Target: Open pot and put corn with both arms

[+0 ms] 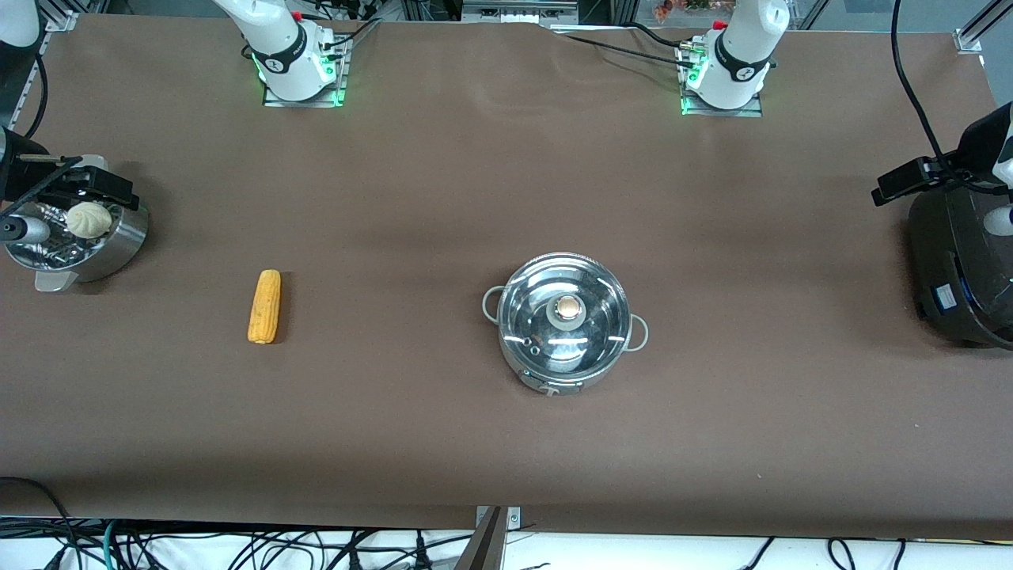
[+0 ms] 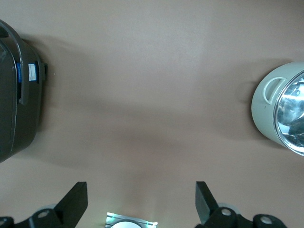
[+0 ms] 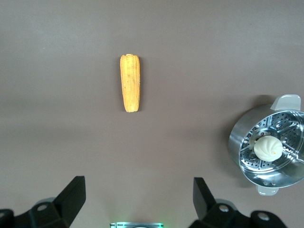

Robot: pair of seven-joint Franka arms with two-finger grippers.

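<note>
The shiny steel pot point(image 1: 564, 321) stands near the middle of the table, its glass lid on and the beige knob point(image 1: 567, 307) on top. In the left wrist view only the edge of the pot point(image 2: 270, 114) shows. The yellow-orange corn point(image 1: 264, 306) lies flat on the brown cloth toward the right arm's end; it shows again as the corn point(image 3: 130, 82) in the right wrist view. My left gripper point(image 2: 141, 190) hangs high over bare cloth, open and empty. My right gripper point(image 3: 139, 185) is also raised, open and empty, apart from the corn.
A perforated steamer basket point(image 1: 119, 245) with a white bun point(image 1: 88, 219) stands at the right arm's end of the table. At the left arm's end stands a big black cooker point(image 1: 961, 269). Both arm bases are along the table edge farthest from the front camera.
</note>
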